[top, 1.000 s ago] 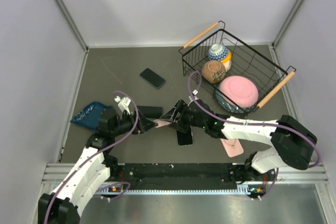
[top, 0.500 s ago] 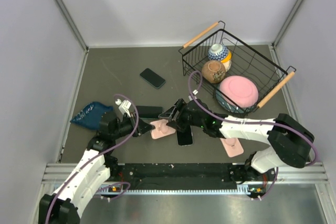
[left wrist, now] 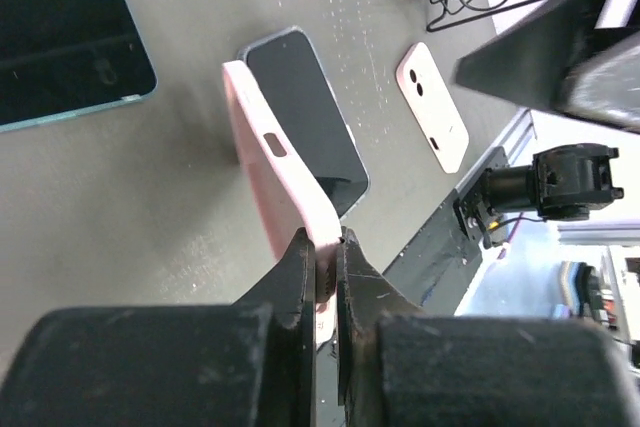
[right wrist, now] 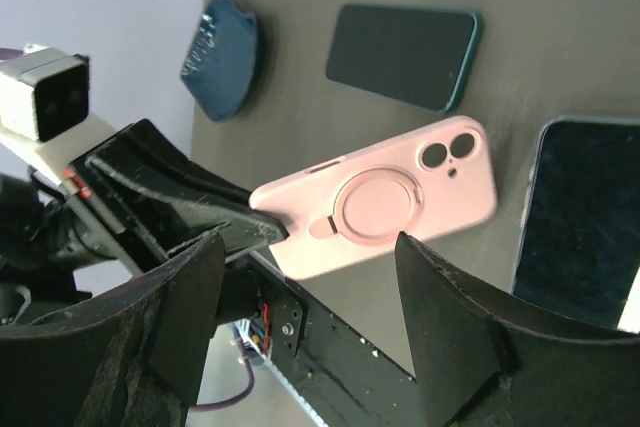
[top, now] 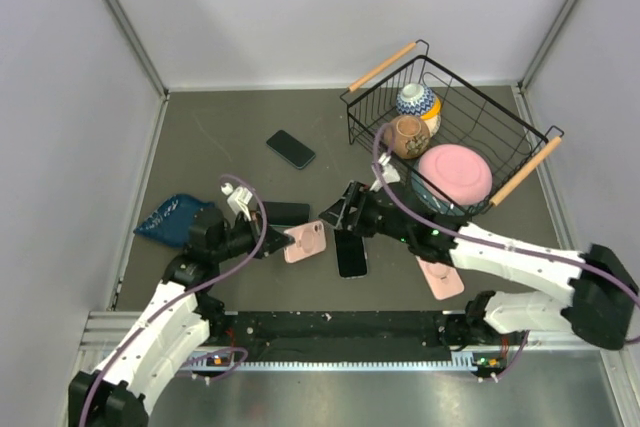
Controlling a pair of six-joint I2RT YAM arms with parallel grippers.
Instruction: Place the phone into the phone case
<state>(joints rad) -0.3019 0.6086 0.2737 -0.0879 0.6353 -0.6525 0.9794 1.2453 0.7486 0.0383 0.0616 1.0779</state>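
A pink phone case (top: 307,241) with a ring on its back hangs low over the table, back side up. My left gripper (top: 284,240) is shut on its near short end; the left wrist view has the case (left wrist: 277,172) edge-on, pinched at my left gripper (left wrist: 328,252). A black phone (top: 351,254) lies screen up just right of the case and shows again as the phone (left wrist: 305,115) under it. My right gripper (top: 342,213) hovers open above the case's far end, touching nothing. In the right wrist view the case (right wrist: 385,209) lies beyond my right gripper (right wrist: 305,239).
A dark teal phone (top: 285,213) lies behind the case and another black phone (top: 290,149) farther back. A second pink case (top: 441,276) lies front right, a blue dish (top: 170,217) at left. A wire basket (top: 520,162) with bowls stands back right.
My left gripper has shut on the pink case's end. The case has swung from edge-on to flat, back side up. My right gripper has let go and drawn back a little.
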